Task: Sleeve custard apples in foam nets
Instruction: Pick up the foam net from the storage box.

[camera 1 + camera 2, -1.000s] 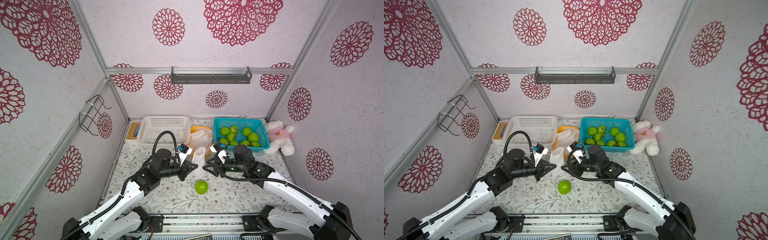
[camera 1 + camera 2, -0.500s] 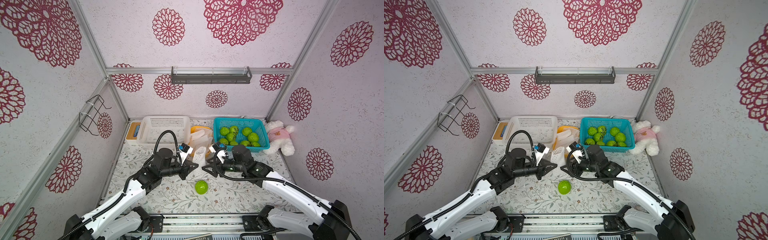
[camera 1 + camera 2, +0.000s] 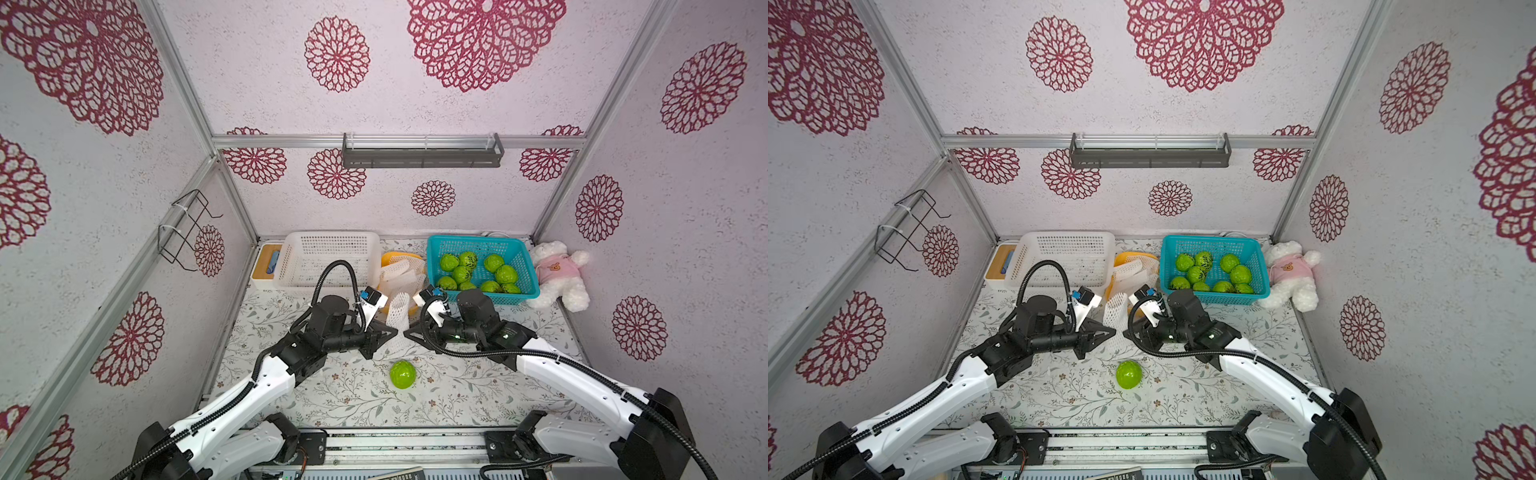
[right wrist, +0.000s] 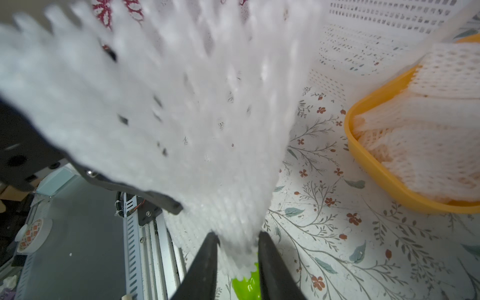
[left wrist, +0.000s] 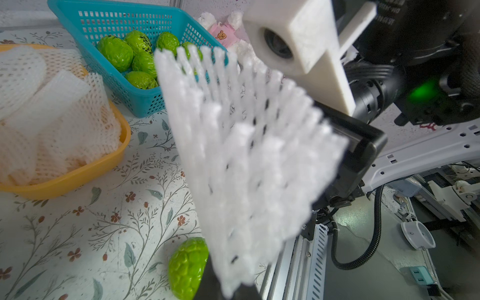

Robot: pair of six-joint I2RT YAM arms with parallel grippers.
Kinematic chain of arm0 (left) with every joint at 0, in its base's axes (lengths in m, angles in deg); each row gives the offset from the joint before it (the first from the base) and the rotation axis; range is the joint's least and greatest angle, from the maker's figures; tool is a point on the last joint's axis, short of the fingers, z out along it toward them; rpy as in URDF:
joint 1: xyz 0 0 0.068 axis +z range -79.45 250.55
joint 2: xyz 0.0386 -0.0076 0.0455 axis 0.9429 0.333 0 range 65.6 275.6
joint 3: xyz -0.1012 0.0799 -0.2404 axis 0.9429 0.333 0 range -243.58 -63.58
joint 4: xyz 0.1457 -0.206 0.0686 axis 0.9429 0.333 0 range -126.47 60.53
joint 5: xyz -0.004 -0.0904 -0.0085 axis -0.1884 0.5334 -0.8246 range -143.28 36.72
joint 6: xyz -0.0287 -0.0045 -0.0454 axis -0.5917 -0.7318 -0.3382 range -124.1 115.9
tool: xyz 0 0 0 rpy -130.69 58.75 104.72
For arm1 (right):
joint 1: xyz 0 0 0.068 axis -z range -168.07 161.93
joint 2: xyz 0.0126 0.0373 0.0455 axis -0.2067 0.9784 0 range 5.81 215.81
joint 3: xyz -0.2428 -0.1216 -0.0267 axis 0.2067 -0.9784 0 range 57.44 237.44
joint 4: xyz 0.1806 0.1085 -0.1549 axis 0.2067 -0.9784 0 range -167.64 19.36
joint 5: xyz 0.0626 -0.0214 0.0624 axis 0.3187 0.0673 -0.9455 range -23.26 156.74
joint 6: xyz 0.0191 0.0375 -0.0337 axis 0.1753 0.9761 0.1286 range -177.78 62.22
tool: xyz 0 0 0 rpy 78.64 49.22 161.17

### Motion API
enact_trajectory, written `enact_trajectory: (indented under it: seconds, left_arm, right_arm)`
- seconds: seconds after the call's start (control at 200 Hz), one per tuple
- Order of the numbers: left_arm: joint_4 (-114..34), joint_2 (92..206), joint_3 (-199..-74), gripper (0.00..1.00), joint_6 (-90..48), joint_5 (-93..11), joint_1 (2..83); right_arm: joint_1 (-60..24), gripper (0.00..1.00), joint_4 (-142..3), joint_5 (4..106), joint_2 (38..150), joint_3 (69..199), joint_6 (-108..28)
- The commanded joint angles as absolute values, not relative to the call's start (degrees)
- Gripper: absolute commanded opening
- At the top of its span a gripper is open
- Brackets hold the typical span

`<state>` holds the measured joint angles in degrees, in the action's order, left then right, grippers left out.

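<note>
Everything turns on how the foam net (image 3: 397, 311) stands over the loose custard apple (image 3: 402, 374). The net is held off the bench (image 3: 332, 386) at mid-scene. Its long axis is roughly upright and leans toward the far side, with the fringed free end up and the lower end gripped from the left only. The left gripper (image 3: 390, 333) reaches in from the left with its jaws pinched tight on that lower edge. The right gripper (image 3: 409, 333) reaches in from the right, and its wrist view shows the jaws still apart and closing on a bunch of the foam net (image 4: 237, 244) in the gap, so it does not have a hold yet. The fruit lies alone on the bench, just to the near side of the two tips and below them. It is about midway between the arms, so neither is clearly nearer. The other custard apples (image 3: 478, 270) sit in the blue basket (image 3: 473, 239) at far right, and the spare foam nets (image 3: 401, 272) lie in the yellow tray (image 3: 388, 255) beside it. My reading is that the net's lower mouth must be drawn apart left and right, then brought nearward and down onto the fruit. The mesh looks flat, so that mouth is probably not open yet.
</note>
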<state>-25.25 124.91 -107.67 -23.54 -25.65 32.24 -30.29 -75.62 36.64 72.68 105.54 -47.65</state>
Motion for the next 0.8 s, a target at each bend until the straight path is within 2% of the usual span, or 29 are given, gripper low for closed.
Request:
enact_trajectory:
  seconds: [0.0, 0.1, 0.205, 0.375, 0.455, 0.58, 0.65, 0.796]
  left_arm:
    - [-26.45, 125.52, -109.28, 0.07, -24.14, -26.48, 32.76]
    - [-26.47, 125.72, -109.28, 0.08, -24.14, -27.59, 32.84]
    - [-26.54, 125.68, -109.04, 0.15, -24.27, -29.37, 32.99]
    - [-27.64, 125.25, -108.08, 0.42, -24.76, -31.49, 33.2]
    - [-28.52, 124.85, -107.4, 0.62, -25.18, -32.77, 33.28]
    - [-28.75, 123.86, -106.11, 0.79, -25.81, -35.15, 33.44]
    - [-28.65, 122.99, -105.04, 0.84, -26.39, -37.0, 33.46]
    - [-27.97, 120.8, -102.6, 0.86, -28.09, -39.95, 33.46]
  right_arm:
    - [-30.7, 0.2, -74.28, 35.26, 71.65, 106.91, -48.63]
    - [-30.7, 0.13, -74.51, 35.02, 71.64, 106.91, -48.73]
    - [-30.7, 0.06, -74.86, 35.98, 71.43, 106.76, -48.75]
    - [-30.7, 0.01, -75.74, 40.88, 70.74, 106.34, -48.48]
    - [-30.7, 0.0, -76.16, 44.02, 70.38, 105.91, -48.15]
    - [-30.85, 0.0, -76.88, 48.72, 69.45, 104.58, -47.72]
    - [-31.12, 0.0, -76.54, 49.81, 68.86, 103.47, -47.38]
    - [-32.59, 0.0, -75.46, 51.61, 68.36, 100.83, -46.41]
